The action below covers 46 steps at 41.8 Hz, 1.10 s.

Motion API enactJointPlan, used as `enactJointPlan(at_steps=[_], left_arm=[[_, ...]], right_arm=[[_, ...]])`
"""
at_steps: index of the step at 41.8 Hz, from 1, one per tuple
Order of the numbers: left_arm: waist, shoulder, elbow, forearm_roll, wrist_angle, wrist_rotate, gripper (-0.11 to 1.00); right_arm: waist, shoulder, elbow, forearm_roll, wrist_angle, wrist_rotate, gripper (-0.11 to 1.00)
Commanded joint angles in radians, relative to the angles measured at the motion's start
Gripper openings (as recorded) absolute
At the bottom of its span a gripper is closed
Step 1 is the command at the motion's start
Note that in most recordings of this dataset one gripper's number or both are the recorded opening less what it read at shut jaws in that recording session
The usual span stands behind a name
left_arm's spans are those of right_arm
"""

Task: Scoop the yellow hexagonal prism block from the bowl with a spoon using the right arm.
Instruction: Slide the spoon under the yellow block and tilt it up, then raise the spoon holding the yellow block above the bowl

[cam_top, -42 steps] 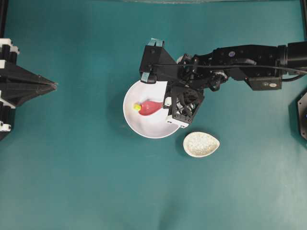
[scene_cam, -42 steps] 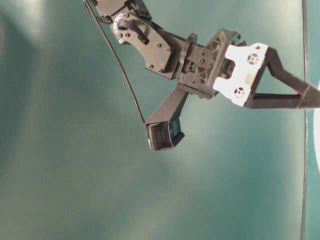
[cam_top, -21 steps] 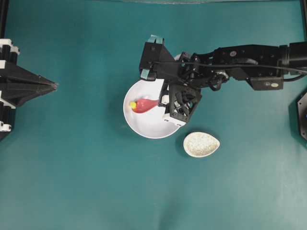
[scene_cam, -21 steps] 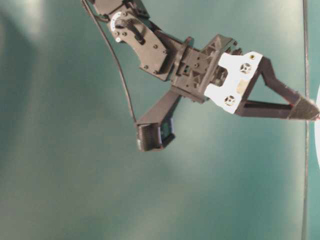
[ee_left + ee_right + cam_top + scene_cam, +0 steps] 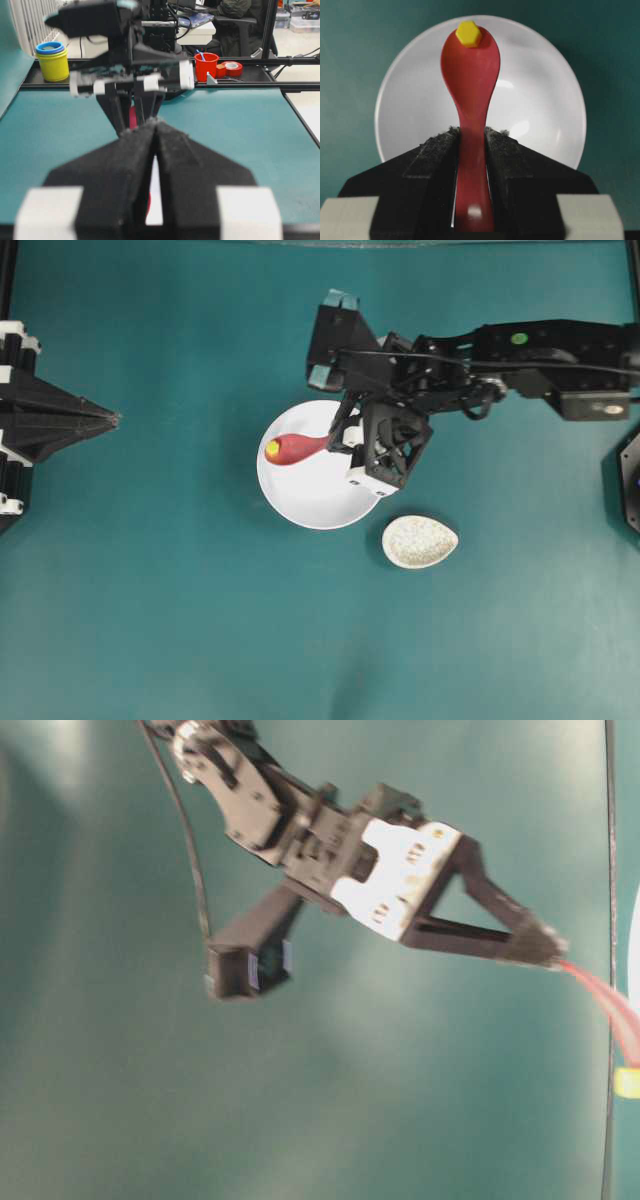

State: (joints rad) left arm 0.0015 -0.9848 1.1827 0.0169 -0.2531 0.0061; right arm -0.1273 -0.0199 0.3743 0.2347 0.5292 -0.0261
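At far left my left gripper (image 5: 112, 420) rests well apart from everything, its fingers (image 5: 172, 150) pressed together on nothing. Further right, the yellow hexagonal prism block (image 5: 272, 448) sits at the tip of the spoon (image 5: 296, 449), over the left part of the white bowl (image 5: 315, 500). My right gripper (image 5: 471, 137) clamps the spoon's handle. A speckled dish (image 5: 419, 542) lies just right of the bowl.

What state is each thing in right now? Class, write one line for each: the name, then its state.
Yellow block: resting in the spoon's scoop, near its tip.
Spoon: gripped by its handle, scoop held over the bowl.
White bowl: upright on the table, nothing lying in it.
Speckled dish: upright, beside the bowl, apart from it.
Right gripper: shut on the spoon.
Left gripper: shut, holding nothing.
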Motion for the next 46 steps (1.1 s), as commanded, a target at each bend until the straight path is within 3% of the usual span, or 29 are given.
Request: enactJointPlan(at_steps=[1,16,22,46], left_arm=[[0.000,0.005,-0.026,0.003,0.000,0.002,0.00],[0.000,0.005,-0.026,0.003,0.006,0.000,0.00],[0.000,0.005,-0.026,0.003,0.009,0.000,0.00],[0.000,-0.002,-0.026,0.003,0.006,-0.002,0.00]], right_arm=[[0.006,-0.072,0.017,0.000,-0.054,0.000,0.23],[0.035,-0.295,0.245,0.000,-0.373,-0.008,0.23],[0.046,-0.368,0.302,-0.002,-0.448,-0.006,0.23],[0.048,-0.407,0.327,0.000,-0.456,-0.008,0.23]])
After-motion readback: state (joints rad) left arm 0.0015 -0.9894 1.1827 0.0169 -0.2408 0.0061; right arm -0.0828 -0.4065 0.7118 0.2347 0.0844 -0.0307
